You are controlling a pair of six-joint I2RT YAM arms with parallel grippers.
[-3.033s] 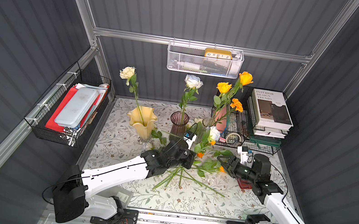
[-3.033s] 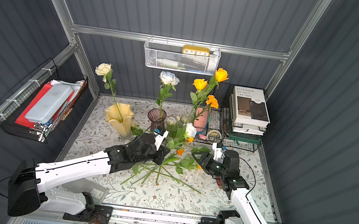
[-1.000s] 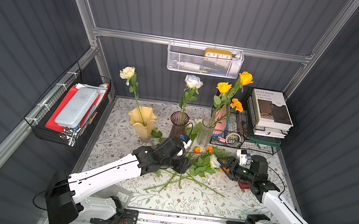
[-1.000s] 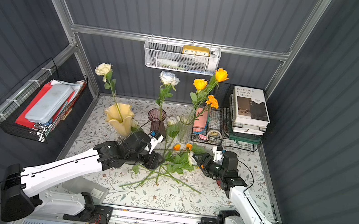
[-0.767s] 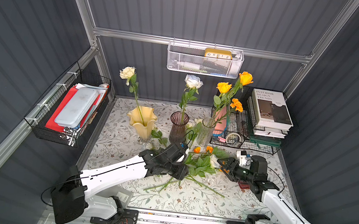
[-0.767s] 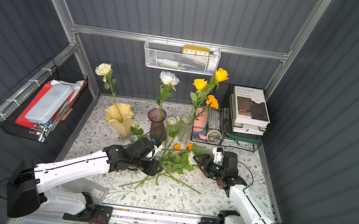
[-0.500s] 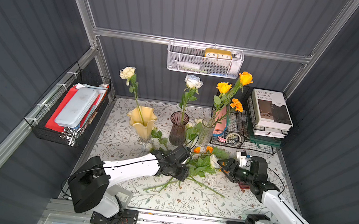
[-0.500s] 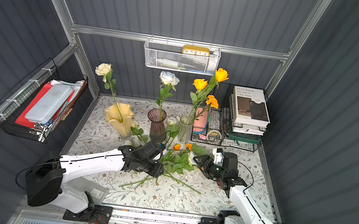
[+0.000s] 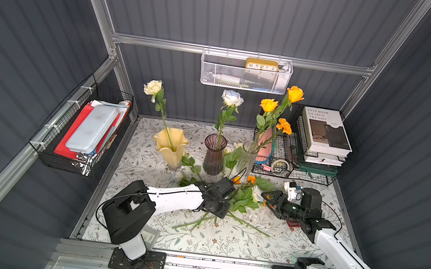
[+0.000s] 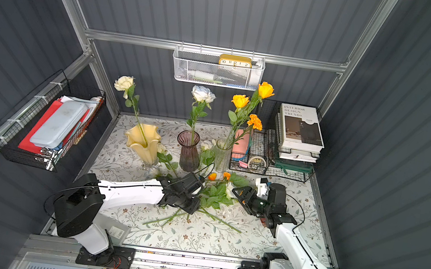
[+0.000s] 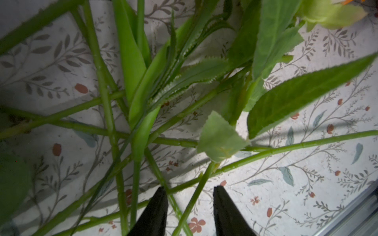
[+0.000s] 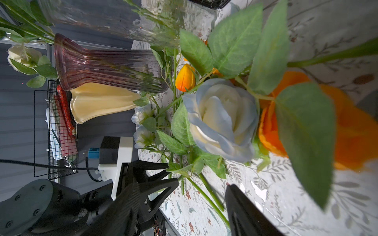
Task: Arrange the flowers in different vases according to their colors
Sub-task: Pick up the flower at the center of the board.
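Green stems [image 11: 110, 122], blooms [image 9: 251, 179] toward the vases [image 9: 214, 155], one between half-open left claw [image 11: 190, 187]; right claw [image 12: 203, 182] wide.

A pale tablecloth [image 9: 222, 242] printed with grey sprigs and small brown blossoms covers the work surface. It is closed in on three sides by dark grey ribbed wall panels [image 9: 254, 12] framed in aluminium rails [image 9: 242, 54]. Above the tablecloth's far edge a white mesh basket [image 9: 245, 78] hangs from a rail with a yellow clock [image 9: 262, 65] in it. Off its left edge a wall-hung black wire basket [image 9: 61, 160] holds red folders [image 9: 62, 146] and a pale blue case [image 9: 92, 128], and at its far right corner a black wire rack [image 9: 289, 148] carries stacked books [image 9: 323, 133].
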